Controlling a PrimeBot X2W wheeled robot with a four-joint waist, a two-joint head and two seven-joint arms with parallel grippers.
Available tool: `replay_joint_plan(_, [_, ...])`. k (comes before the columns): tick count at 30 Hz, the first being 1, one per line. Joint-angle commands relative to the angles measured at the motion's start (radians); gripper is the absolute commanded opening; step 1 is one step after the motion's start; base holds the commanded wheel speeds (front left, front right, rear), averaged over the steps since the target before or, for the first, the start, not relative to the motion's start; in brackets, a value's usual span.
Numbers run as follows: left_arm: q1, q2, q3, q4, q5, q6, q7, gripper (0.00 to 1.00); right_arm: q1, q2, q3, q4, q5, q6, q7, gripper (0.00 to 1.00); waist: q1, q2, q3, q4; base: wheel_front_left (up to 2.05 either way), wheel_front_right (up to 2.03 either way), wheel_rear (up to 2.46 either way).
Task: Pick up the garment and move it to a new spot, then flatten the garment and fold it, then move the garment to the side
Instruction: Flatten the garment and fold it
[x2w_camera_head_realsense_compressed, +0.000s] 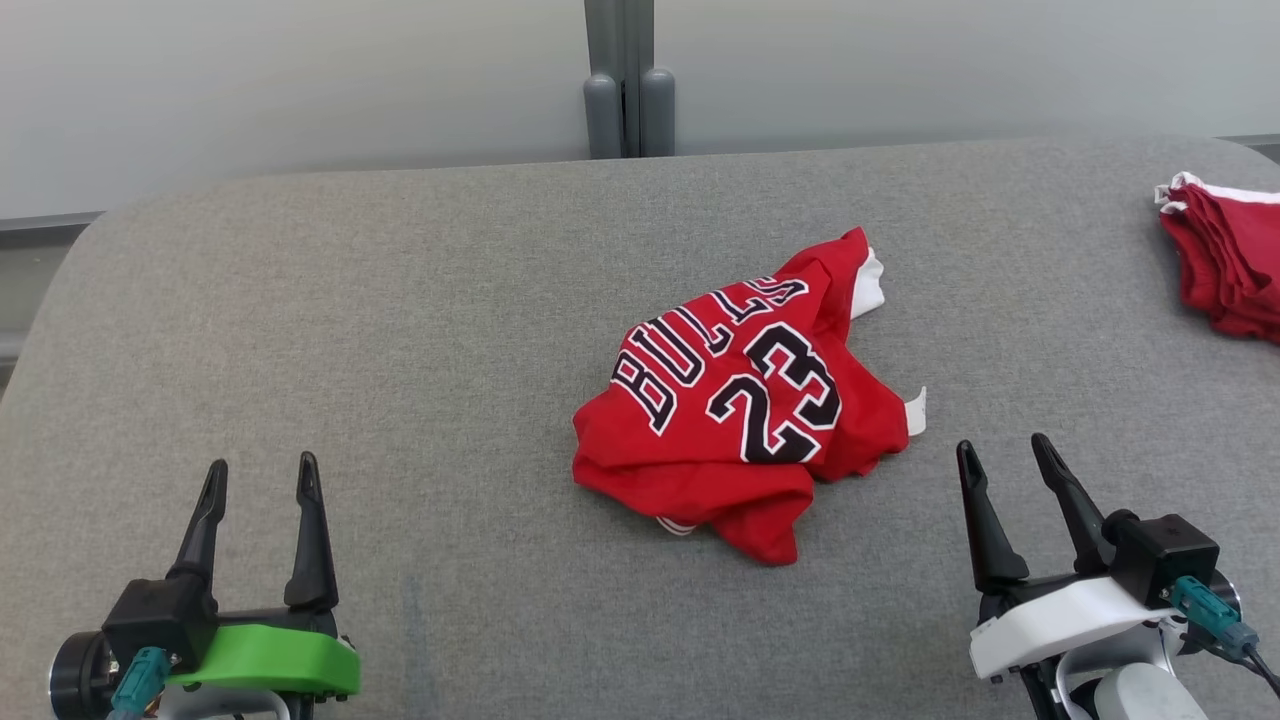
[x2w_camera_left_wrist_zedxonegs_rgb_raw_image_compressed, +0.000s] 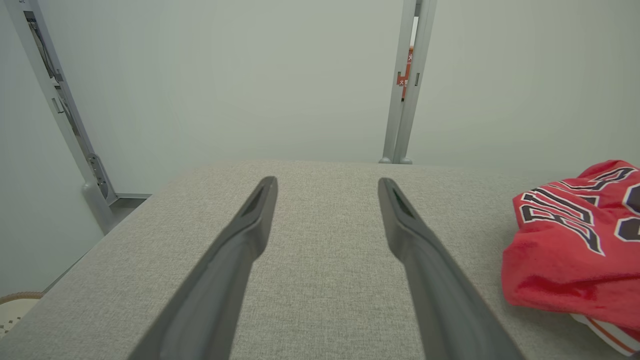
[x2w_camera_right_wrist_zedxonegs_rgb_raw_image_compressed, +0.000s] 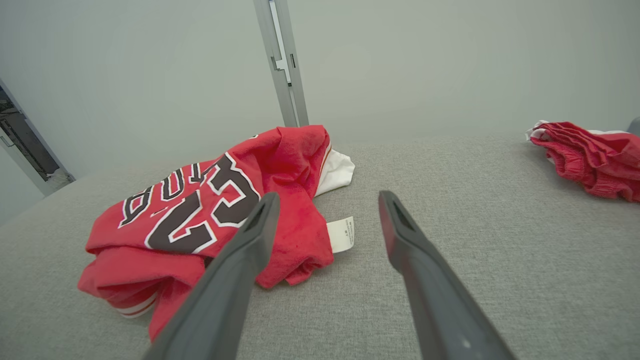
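Observation:
The garment (x2w_camera_head_realsense_compressed: 740, 410) is a red jersey with "BULLS 23" in black and white, lying crumpled in a heap at the middle of the grey table (x2w_camera_head_realsense_compressed: 400, 330). A white care label sticks out at its right side. My left gripper (x2w_camera_head_realsense_compressed: 262, 480) stands open at the lower left, well clear of the jersey. My right gripper (x2w_camera_head_realsense_compressed: 1003, 455) stands open at the lower right, just right of the label. In the left wrist view the garment (x2w_camera_left_wrist_zedxonegs_rgb_raw_image_compressed: 570, 245) lies at the right edge. In the right wrist view the garment (x2w_camera_right_wrist_zedxonegs_rgb_raw_image_compressed: 200, 220) sits left of my open gripper (x2w_camera_right_wrist_zedxonegs_rgb_raw_image_compressed: 325, 200).
A second red cloth bundle (x2w_camera_head_realsense_compressed: 1230, 260) with white trim lies at the table's far right edge; the right wrist view has it as the bundle (x2w_camera_right_wrist_zedxonegs_rgb_raw_image_compressed: 590, 155). A grey post (x2w_camera_head_realsense_compressed: 628, 90) stands behind the table against a pale wall.

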Motion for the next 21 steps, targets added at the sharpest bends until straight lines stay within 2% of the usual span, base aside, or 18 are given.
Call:
replay_joint_plan(1, [-0.002, 0.0, 0.004, 0.001, 0.004, -0.002, -0.003, 1.0, 0.003, 0.001, -0.001, 0.002, 0.001, -0.001, -0.003, 1.0, 0.0, 0.0, 0.0, 0.0, 0.0, 0.0, 0.0])
replay_joint_plan(11, [-0.005, -0.003, 0.011, 0.004, 0.007, -0.005, -0.003, 1.0, -0.013, -0.001, -0.002, 0.014, 0.005, -0.001, -0.003, 1.0, 0.0, 0.0, 0.001, -0.001, 0.0, 0.0, 0.0])
replay_joint_plan(21, [-0.032, -0.005, -0.001, 0.007, 0.013, -0.007, -0.003, 1.0, -0.151, -0.049, 0.059, 0.071, -0.008, -0.001, -0.003, 1.0, 0.0, 0.0, 0.029, 0.012, 0.0, 0.0, 0.0])
